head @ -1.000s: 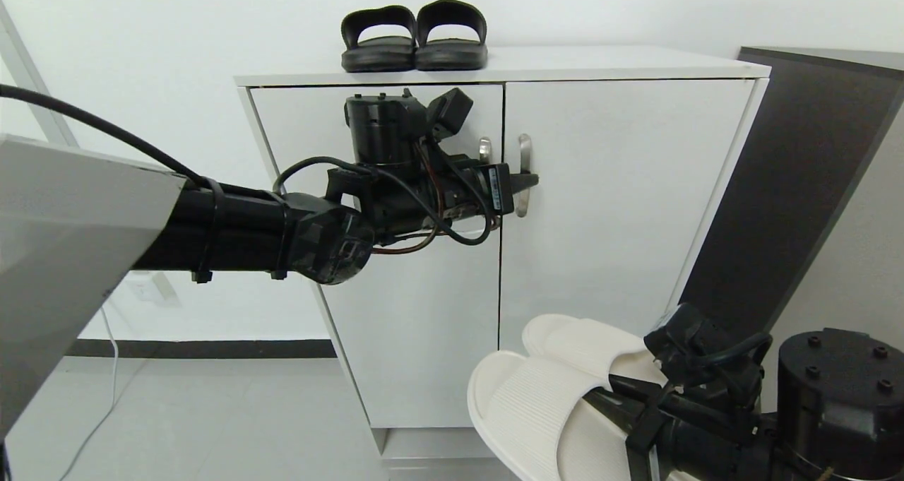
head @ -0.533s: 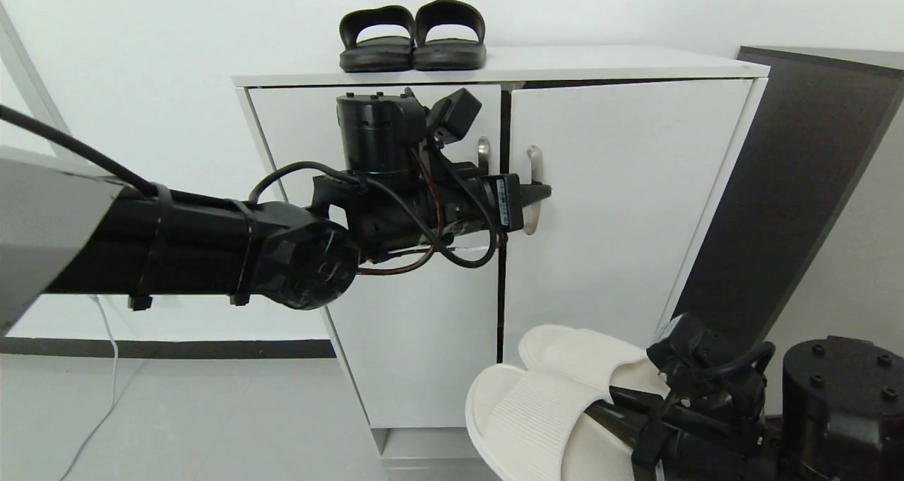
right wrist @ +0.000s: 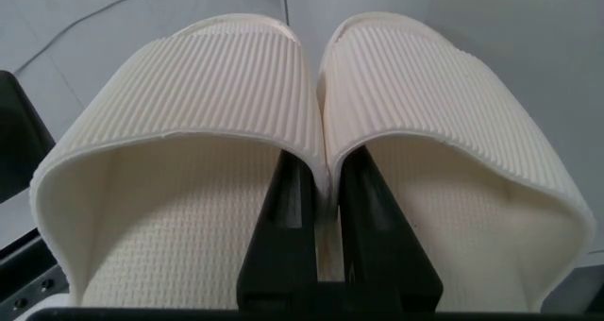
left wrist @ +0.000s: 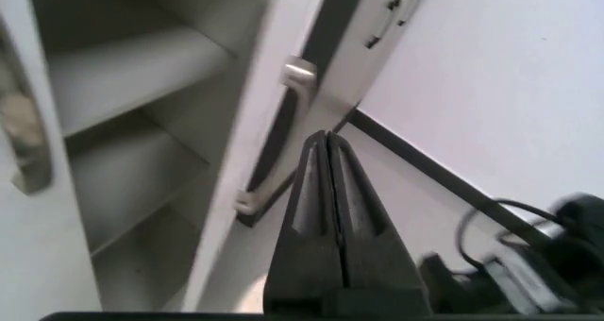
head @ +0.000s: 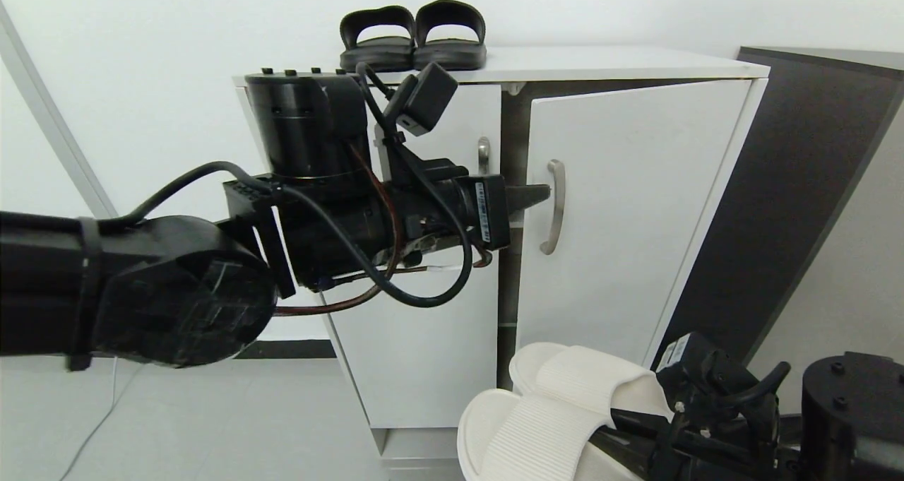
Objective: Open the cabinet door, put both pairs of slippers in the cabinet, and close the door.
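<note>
1. Hanging level before the left door (head: 424,347), the left gripper (head: 538,194) has its two fingers clenched flat together with nothing between them. Its tip reaches past the dark gap between the doors, just beside the right handle (head: 554,205).
2. One pair of black slippers (head: 413,36) sits side by side on the left half of the cabinet (head: 621,63) top, at its front edge.
3. The cabinet has two white doors with one metal handle each. The left door, with the left handle (head: 484,155), is closed, and the right door (head: 621,205) stands ajar. The left wrist view looks in at the shelves (left wrist: 123,71).
4. One pair of white slippers (head: 558,403) is held low, in front of the ajar door's lower part. The right gripper (right wrist: 321,170) pinches their two touching inner walls, one finger inside each slipper.
5. One dark panel (head: 798,184) stands just right of the cabinet.
6. A white wall (head: 141,57) stands behind, with a dark skirting strip (head: 296,349) along its foot. A thin cable (head: 99,417) trails across the left of the grey floor (head: 212,424).
</note>
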Robot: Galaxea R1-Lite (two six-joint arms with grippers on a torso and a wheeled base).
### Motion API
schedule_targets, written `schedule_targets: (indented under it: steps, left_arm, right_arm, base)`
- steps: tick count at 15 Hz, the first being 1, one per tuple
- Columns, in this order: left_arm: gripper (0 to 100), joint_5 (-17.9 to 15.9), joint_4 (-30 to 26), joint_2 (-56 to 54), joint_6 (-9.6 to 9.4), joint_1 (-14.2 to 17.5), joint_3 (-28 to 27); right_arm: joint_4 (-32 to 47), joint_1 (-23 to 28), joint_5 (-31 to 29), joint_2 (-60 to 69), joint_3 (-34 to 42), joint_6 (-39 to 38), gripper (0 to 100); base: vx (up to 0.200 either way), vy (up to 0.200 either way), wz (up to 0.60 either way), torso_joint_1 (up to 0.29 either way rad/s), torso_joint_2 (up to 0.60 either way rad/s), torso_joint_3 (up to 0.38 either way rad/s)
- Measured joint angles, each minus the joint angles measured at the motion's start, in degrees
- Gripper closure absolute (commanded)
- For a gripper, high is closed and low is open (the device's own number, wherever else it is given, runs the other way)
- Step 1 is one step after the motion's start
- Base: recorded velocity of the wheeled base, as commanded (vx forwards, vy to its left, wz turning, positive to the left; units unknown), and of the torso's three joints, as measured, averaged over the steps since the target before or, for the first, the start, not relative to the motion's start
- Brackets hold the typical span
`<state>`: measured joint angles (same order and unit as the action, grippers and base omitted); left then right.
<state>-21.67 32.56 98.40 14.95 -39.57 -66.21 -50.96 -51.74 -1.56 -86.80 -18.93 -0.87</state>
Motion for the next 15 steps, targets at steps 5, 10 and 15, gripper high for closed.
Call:
schedule_targets:
  steps: [5, 10, 15]
  left_arm:
    - [100, 0.0, 0.0, -7.5, 0.22, -1.9, 6.7]
    - [100, -0.2, 0.0, -12.0, 3.08, -1.3, 9.0]
    - [100, -0.5, 0.1, -7.1, 3.41, 2.0, 4.2]
  right_arm:
    - [-0.1, 0.0, 0.0, 0.1, 0.0, 0.1, 100]
    - [-0.1, 0.0, -0.1, 0.0, -0.1, 0.0, 100]
    - [-0.1, -0.1, -0.1, 0.1, -0.1, 0.3, 100]
  base:
    - [0.000, 0.000, 0.00, 0.000, 0.00, 0.000]
    - [0.000, 0.000, 0.00, 0.000, 0.00, 0.000]
    - [0.000, 0.000, 0.00, 0.000, 0.00, 0.000]
